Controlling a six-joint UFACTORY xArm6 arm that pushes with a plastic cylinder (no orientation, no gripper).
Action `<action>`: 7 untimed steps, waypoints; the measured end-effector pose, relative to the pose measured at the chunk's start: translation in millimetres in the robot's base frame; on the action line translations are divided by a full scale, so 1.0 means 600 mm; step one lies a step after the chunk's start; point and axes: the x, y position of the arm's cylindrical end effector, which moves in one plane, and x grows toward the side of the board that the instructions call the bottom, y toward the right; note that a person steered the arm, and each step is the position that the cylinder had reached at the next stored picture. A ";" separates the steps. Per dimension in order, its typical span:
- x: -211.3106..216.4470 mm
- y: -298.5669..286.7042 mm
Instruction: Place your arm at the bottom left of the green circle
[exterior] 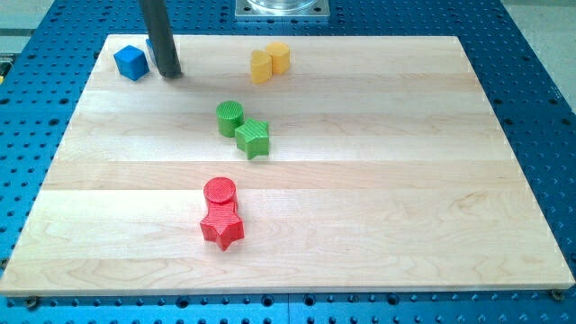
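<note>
The green circle stands a little above the board's middle, touching a green star at its lower right. My tip is on the board near the top left corner, well up and to the left of the green circle. A blue cube sits just left of the tip, with a sliver of a second blue piece showing behind the rod.
Two yellow blocks sit side by side at the top centre. A red circle and a red star touch each other low on the board. The wooden board lies on a blue perforated table.
</note>
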 end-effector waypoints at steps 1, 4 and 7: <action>0.003 0.000; 0.126 -0.129; 0.149 -0.095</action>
